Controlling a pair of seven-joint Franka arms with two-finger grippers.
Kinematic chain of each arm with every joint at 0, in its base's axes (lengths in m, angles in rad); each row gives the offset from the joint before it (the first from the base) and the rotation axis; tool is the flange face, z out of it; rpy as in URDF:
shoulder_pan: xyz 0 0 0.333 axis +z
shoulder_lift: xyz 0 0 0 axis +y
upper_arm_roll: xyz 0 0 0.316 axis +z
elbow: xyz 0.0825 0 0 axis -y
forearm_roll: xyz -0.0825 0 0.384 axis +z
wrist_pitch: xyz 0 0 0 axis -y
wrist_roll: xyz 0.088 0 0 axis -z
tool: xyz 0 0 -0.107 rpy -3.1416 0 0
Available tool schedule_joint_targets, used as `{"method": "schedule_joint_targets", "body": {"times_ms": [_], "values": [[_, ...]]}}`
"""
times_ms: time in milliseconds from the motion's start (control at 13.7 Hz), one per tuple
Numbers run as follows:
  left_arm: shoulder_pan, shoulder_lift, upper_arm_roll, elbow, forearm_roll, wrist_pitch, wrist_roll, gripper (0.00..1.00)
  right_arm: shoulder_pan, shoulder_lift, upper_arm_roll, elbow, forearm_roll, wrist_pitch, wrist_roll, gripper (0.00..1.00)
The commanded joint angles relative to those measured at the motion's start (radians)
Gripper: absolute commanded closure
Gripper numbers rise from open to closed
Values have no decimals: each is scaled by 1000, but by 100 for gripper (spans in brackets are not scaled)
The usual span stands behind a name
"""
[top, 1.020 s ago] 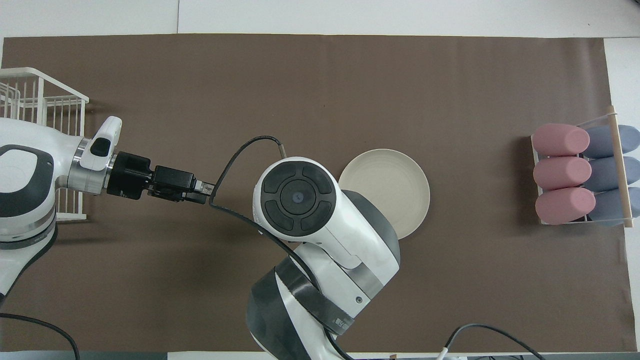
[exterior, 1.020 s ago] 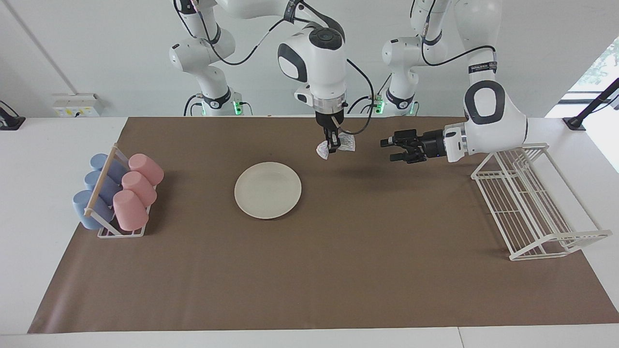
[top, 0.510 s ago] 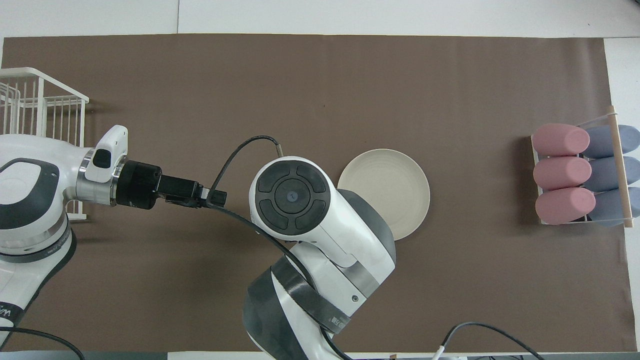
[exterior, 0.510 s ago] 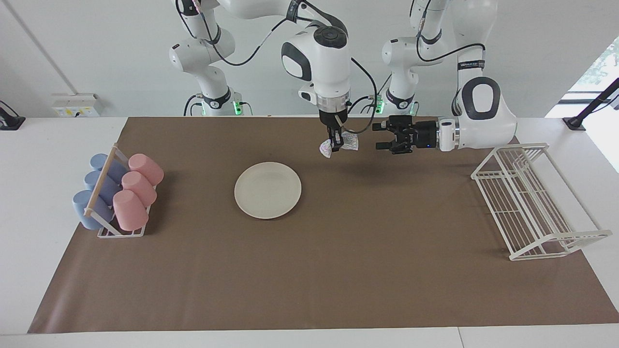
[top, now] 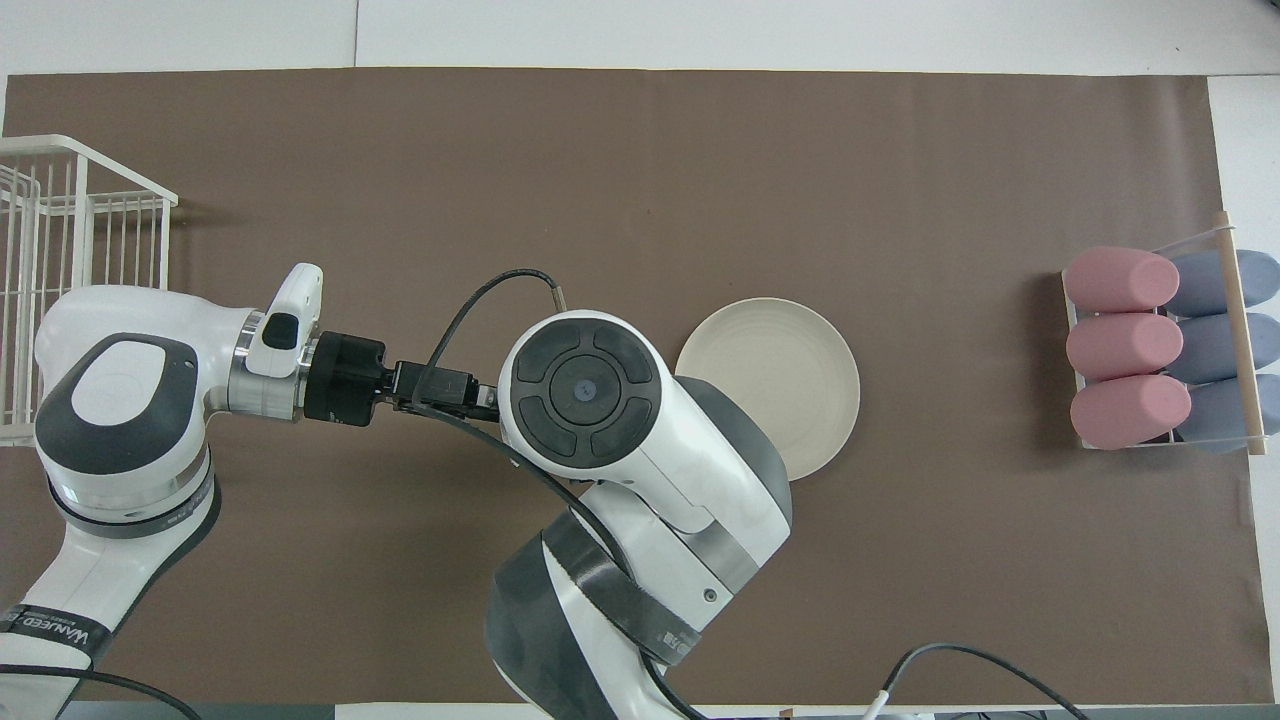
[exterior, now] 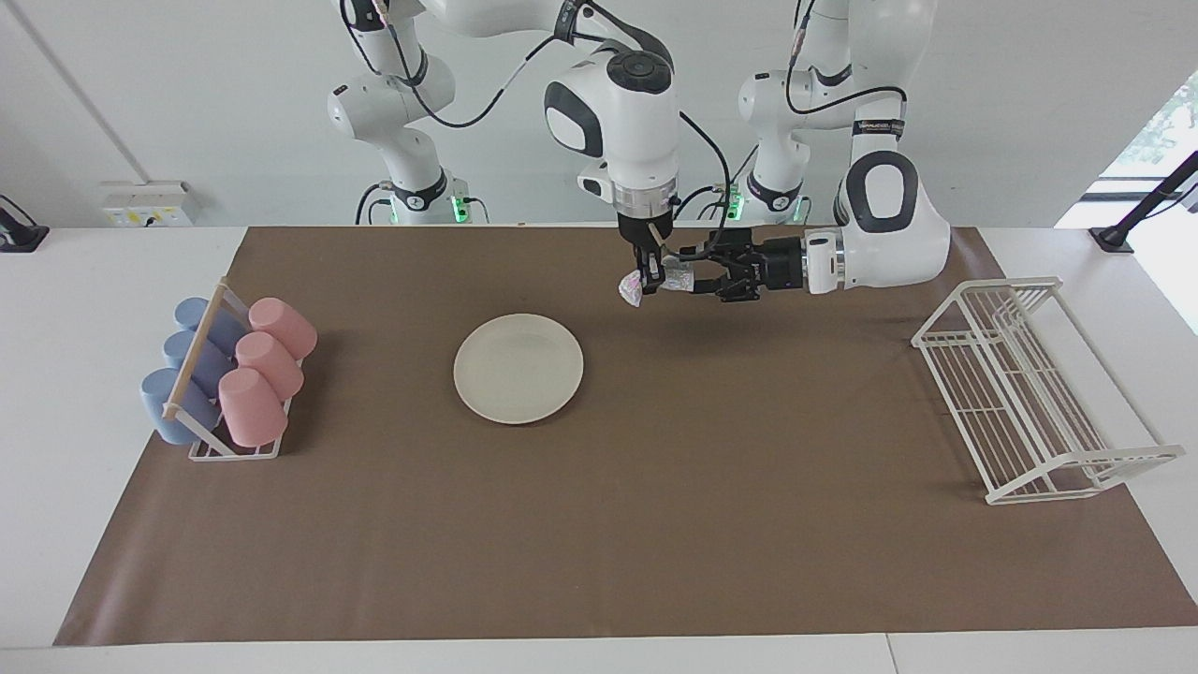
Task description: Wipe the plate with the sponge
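the sponge point(exterior: 653, 279) is held above the brown mat point(exterior: 599, 524), pinched in the closed right gripper point(exterior: 648, 278), which hangs fingers down. the left gripper point(exterior: 694, 269) is brought in sideways with its fingers parted around the sponge's edge; whether they touch it cannot be told. the plate point(exterior: 518, 368) lies flat on the worktop point(exterior: 56, 393), apart from both grippers, toward the right arm's end.

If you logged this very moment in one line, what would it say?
right claw: holds sponge in air | left claw: at sponge, grip unclear | plate: on table, untouched
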Motion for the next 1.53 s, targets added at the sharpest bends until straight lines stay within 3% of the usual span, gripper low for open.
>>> {"method": "schedule_joint_targets", "body": {"times_ms": [0, 583, 656, 728, 801, 874, 1093, 1457], "values": [[-23, -40, 8, -42, -19, 27, 10, 100, -6, 18, 5, 26, -21, -9, 24, 100], [-17, -49, 11, -56, -22, 21, -2, 100, -17, 15, 4, 21, -21, -17, 15, 100], [-16, -49, 11, -56, -22, 20, -2, 100, -29, 10, 2, 16, -15, -19, 2, 72], [-14, -49, 11, -56, -22, 18, -2, 100, -37, 2, 2, 12, -15, -19, -8, 33], [-14, -49, 11, -56, -22, 20, -2, 100, -40, -2, 2, 10, -15, -20, -8, 22], [-14, -49, 13, -56, -22, 20, -4, 100, -46, -4, 2, 9, -14, -22, -6, 0], [-12, -48, 16, -58, -18, 32, -13, 100, -81, -30, 2, -13, -18, -20, -110, 0], [-3, -43, 17, -44, 40, 83, -48, 100, -199, -123, 1, -68, -18, -90, -655, 0]]}}
